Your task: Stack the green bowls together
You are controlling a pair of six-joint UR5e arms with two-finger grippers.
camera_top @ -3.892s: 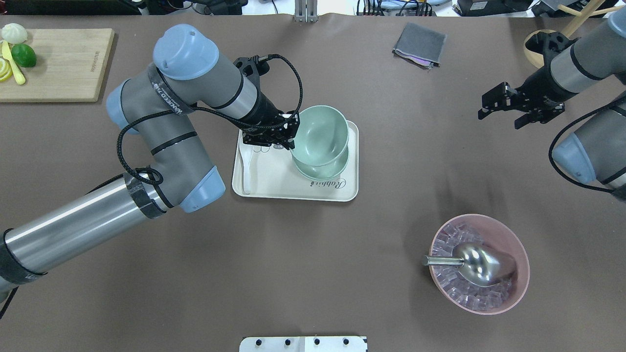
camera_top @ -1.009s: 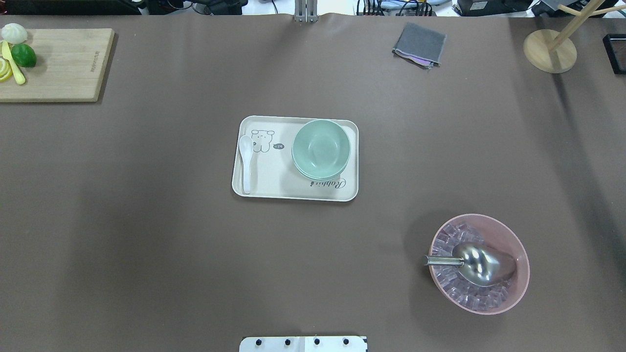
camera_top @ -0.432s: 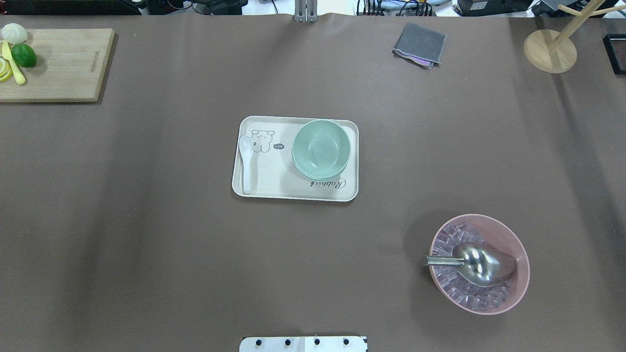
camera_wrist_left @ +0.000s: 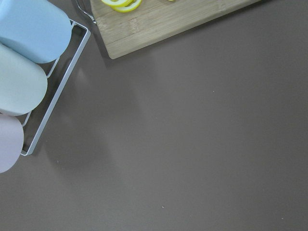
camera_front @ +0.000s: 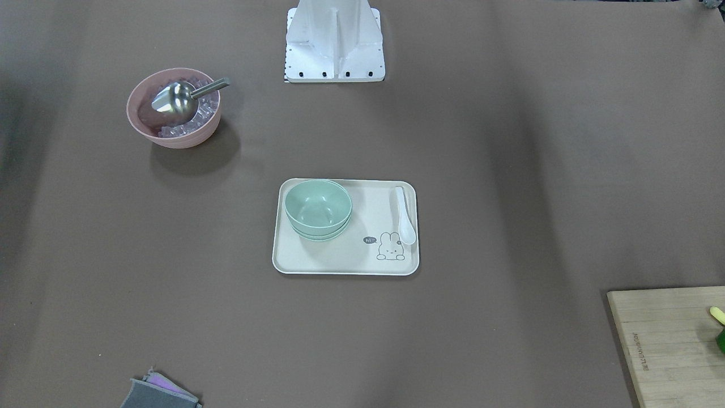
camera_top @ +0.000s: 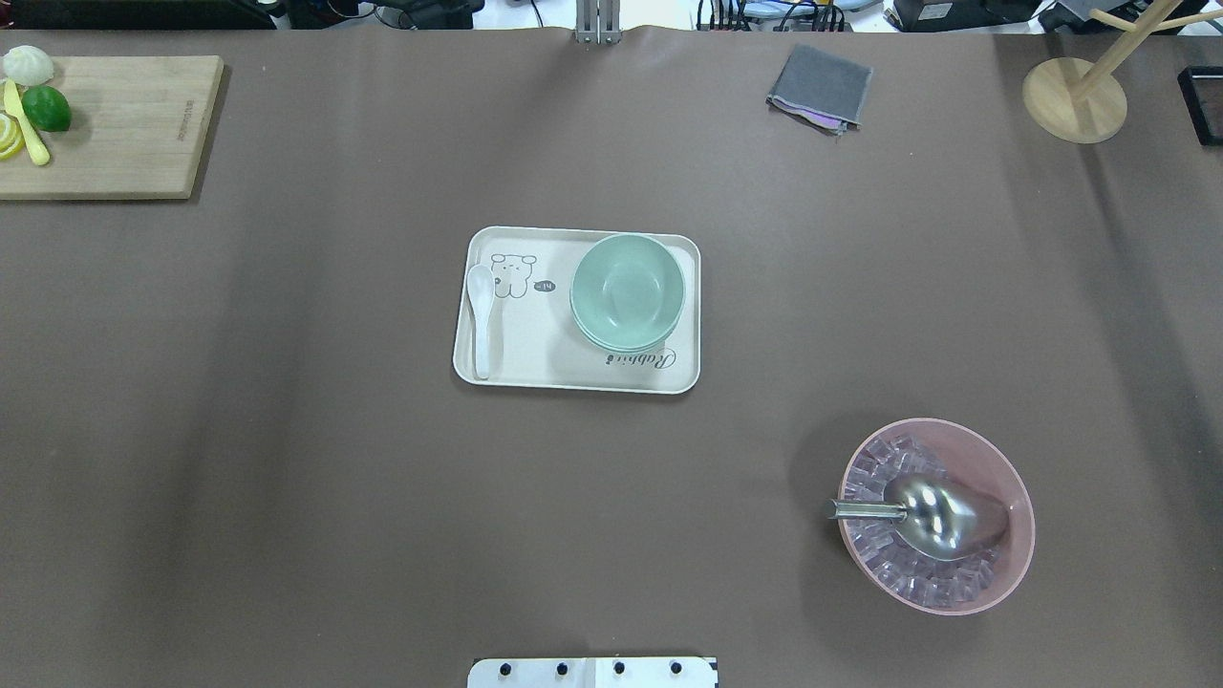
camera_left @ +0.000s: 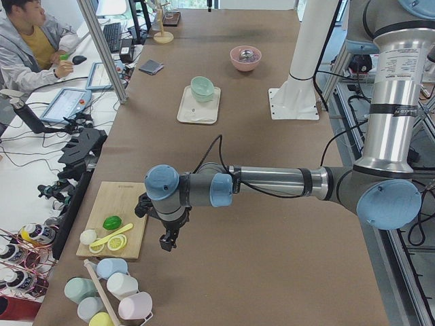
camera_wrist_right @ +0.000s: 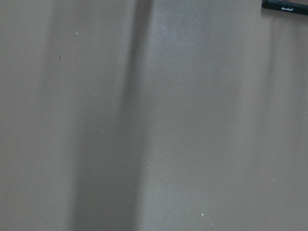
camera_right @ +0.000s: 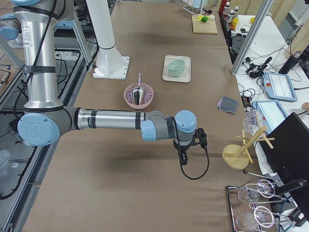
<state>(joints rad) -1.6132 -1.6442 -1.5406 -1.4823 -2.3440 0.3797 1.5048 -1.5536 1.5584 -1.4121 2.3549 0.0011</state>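
Observation:
The pale green bowls [camera_top: 627, 287] sit nested in one stack on the right part of the cream tray [camera_top: 535, 368], the left part in the front view [camera_front: 317, 207]. No gripper touches them. My left gripper [camera_left: 166, 241] shows only in the exterior left view, far from the tray, beside the cutting board, pointing down over bare table. My right gripper [camera_right: 182, 157] shows only in the exterior right view, near the wooden stand, over bare table. Both are open.
A white spoon [camera_top: 481, 315] lies on the tray's left side. A pink bowl [camera_top: 936, 516] with ice and a metal scoop stands front right. A cutting board [camera_top: 105, 124] with lime and lemon, a grey cloth [camera_top: 820, 86] and a wooden stand [camera_top: 1073, 100] line the far edge.
Both arms have left the overhead view since 3.9 s ago. The left gripper has let go of the top green bowl, which now sits level in the stack. Nothing on the table moved in the last second.

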